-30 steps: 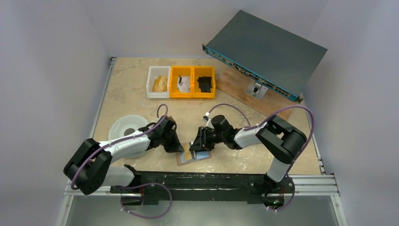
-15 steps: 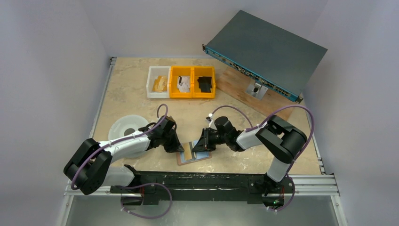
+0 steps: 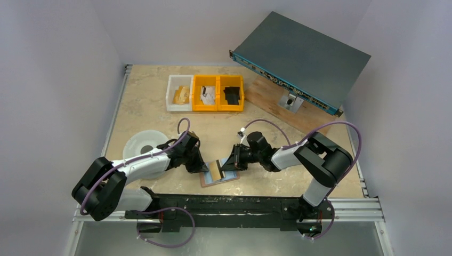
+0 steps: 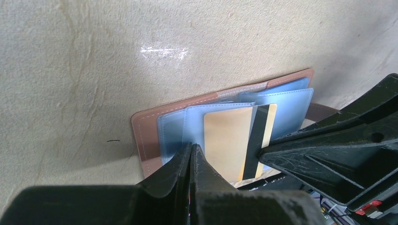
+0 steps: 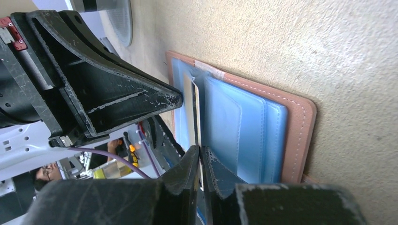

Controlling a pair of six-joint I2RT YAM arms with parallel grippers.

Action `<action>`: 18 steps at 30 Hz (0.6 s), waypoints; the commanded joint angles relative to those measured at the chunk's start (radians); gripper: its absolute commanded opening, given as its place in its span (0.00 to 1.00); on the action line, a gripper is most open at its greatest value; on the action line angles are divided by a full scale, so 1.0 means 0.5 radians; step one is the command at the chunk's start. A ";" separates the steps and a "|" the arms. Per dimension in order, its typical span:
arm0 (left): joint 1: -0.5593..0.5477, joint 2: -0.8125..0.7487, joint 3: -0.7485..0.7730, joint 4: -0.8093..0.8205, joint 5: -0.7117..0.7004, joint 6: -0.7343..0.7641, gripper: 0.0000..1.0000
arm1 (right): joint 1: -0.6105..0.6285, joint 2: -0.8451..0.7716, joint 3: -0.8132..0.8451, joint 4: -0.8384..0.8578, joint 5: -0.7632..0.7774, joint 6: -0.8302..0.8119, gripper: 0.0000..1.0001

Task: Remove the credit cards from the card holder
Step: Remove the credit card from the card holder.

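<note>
pink-tan leather wallet pinned open while a gold card is pinched

the wallet lies open and flat on the stone-look table, close to the near edge, between the two arms. its pale blue pockets face up.

the left claw is clenched with nothing between its fingers. its tip rests on the blue lining of the wallet's left half. this looks like a hold-down: the closed tip works as a weight, so the wallet does not slide or lift when a card is pulled.

the right claw comes in low from the other side, its fingers nearly level with the table. it is clamped on the edge of the gold card. the right wrist view shows the card edge-on, a thin pale line running straight into the gap between the fingers. the left wrist view shows its gold face and black stripe, with part of the card under the blue pocket edge, so it seems partly seated, not yet free.

the low, flat approach suits the job: a thin card can only be gripped by its edge and drawn out along the pocket. the likely next move is a pull to the right, away from the left claw.

i cannot tell whether other cards sit in the blue pockets; they would blend with the lining.
</note>
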 commanded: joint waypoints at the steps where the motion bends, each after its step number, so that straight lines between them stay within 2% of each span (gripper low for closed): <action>1: -0.002 0.035 -0.064 -0.218 -0.218 0.025 0.00 | -0.023 -0.062 -0.008 -0.009 0.042 -0.076 0.10; 4: -0.002 0.046 -0.056 -0.213 -0.212 0.031 0.00 | -0.024 -0.007 0.014 0.035 0.014 -0.080 0.20; 7: -0.002 0.056 -0.051 -0.205 -0.199 0.034 0.00 | -0.025 0.048 0.036 0.068 -0.015 -0.076 0.24; 14: -0.003 0.087 -0.036 -0.187 -0.175 0.046 0.00 | -0.019 0.165 0.072 0.154 -0.071 -0.058 0.24; 18: -0.004 0.100 -0.027 -0.180 -0.169 0.050 0.00 | -0.015 0.158 0.084 0.159 -0.073 -0.050 0.20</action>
